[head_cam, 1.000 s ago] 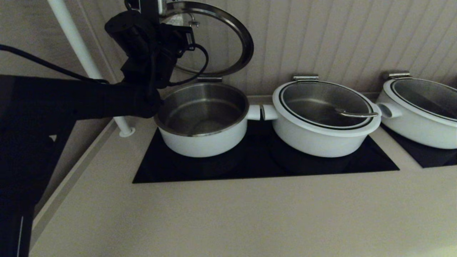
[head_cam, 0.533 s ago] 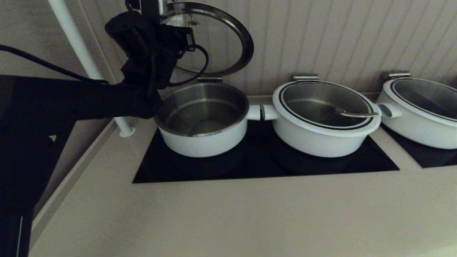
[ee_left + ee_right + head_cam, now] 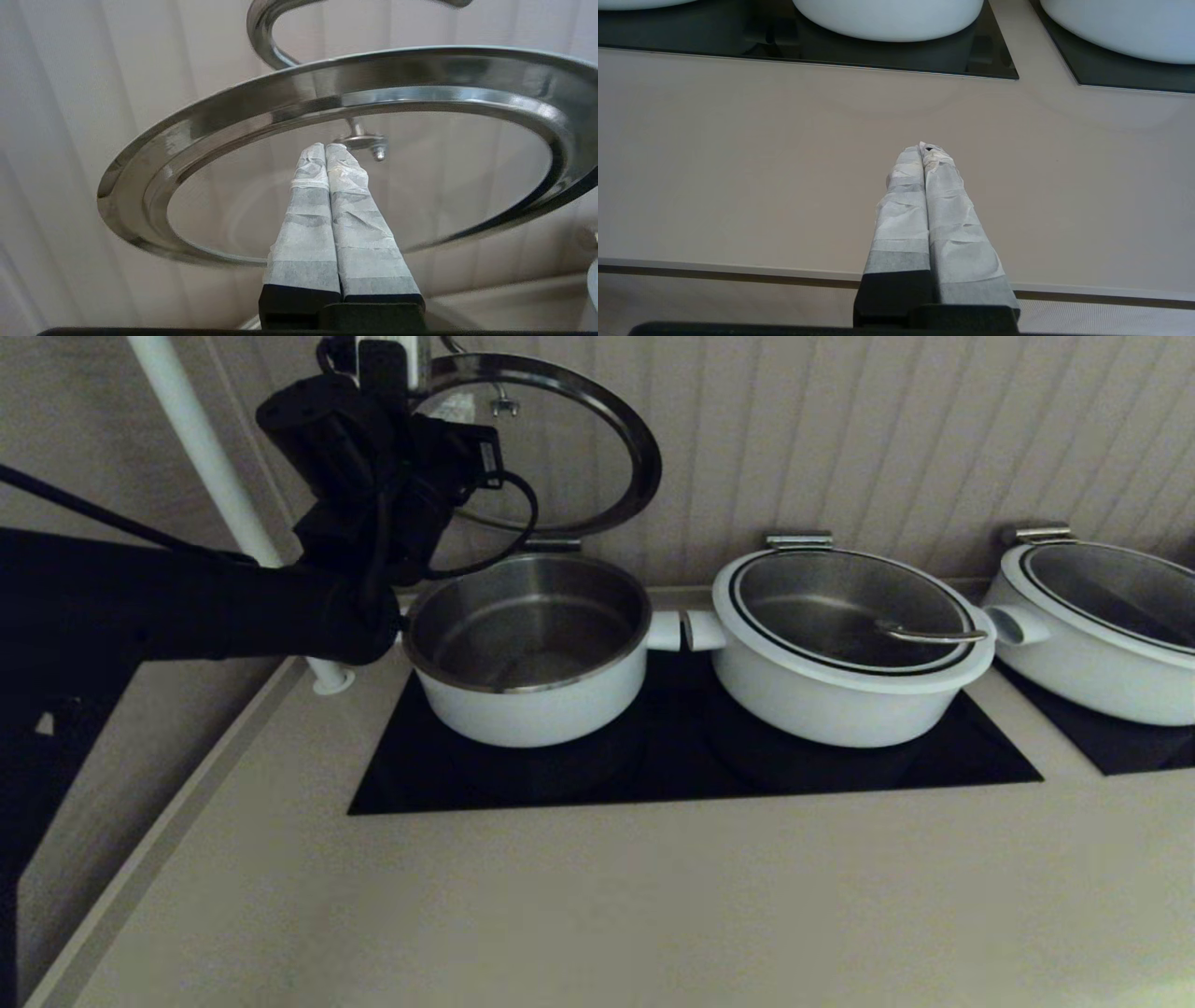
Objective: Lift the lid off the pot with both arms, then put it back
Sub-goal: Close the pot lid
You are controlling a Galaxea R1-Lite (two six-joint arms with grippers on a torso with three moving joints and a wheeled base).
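Gleaming lid (image 3: 551,448) — clear glass, steel-rimmed

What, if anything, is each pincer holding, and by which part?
Nothing is gripped. The left pincer is shut empty under the raised lid, tips near its glass; the right pincer is shut empty over the counter.

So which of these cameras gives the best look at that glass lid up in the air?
The left wrist view: the lid fills it from below, showing steel ring, glass and handle bolt, with the shut left gripper beneath it. The head view shows the lid whole but smaller, tilted above the open pot, partly behind the arm. The right wrist view shows none of it.
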